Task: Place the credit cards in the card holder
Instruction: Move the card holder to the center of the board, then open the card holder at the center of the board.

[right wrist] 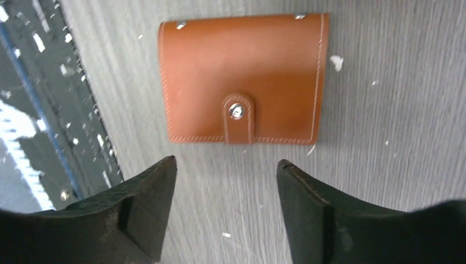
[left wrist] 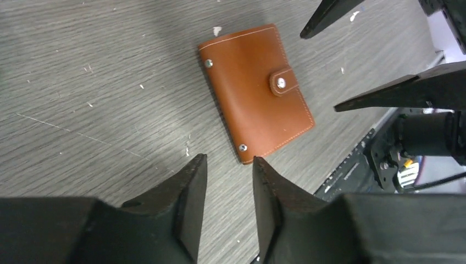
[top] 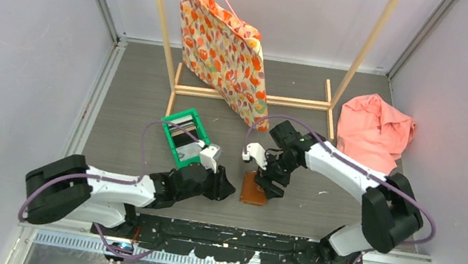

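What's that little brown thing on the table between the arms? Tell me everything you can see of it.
It is a small card holder of brown leather, as it looks, with pale stitching along its edges. A short strap with a round metal snap holds it shut; two metal studs sit on the spine edge. It lies flat, closed, on the grey wood-grain table, toward its near edge. Only the table seems to touch it.
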Available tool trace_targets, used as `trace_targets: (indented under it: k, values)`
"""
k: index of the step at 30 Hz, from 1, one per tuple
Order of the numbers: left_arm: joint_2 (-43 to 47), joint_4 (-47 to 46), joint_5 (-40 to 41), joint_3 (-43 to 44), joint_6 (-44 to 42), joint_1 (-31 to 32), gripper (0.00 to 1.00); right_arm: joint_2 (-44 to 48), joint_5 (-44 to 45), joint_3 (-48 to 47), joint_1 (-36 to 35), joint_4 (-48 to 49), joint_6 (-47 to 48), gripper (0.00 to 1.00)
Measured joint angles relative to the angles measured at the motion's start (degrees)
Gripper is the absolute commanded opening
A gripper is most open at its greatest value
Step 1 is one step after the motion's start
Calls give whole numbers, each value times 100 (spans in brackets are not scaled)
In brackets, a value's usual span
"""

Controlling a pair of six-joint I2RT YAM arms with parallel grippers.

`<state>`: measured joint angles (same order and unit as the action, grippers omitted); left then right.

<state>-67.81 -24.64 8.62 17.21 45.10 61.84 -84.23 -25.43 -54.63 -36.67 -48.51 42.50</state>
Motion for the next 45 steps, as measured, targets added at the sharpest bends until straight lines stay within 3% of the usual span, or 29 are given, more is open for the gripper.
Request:
trace_targets:
  k: [11,22,32,36,39,45]
  values:
    - [-1038,-175,195,330,678,79,30,-758,605,-15,-573,1084,-577,58]
    - [-1488,-800,232,247,1176,79,29,-796,876,-76,-833,1086,-568,16]
    - [-1178,-1023,114,151,1480,96,36,-710,437,-83,-584,1027,-654,3]
    - [-1182,-1117,42,151,1550,118,41,-592,-260,-144,13,953,-962,1]
    - [-1202,-1217,26,151,1576,118,60,-457,-719,-192,387,944,-1196,1]
    - [-1255,-1342,22,144,1587,118,72,-214,-1729,-247,778,925,-1532,1]
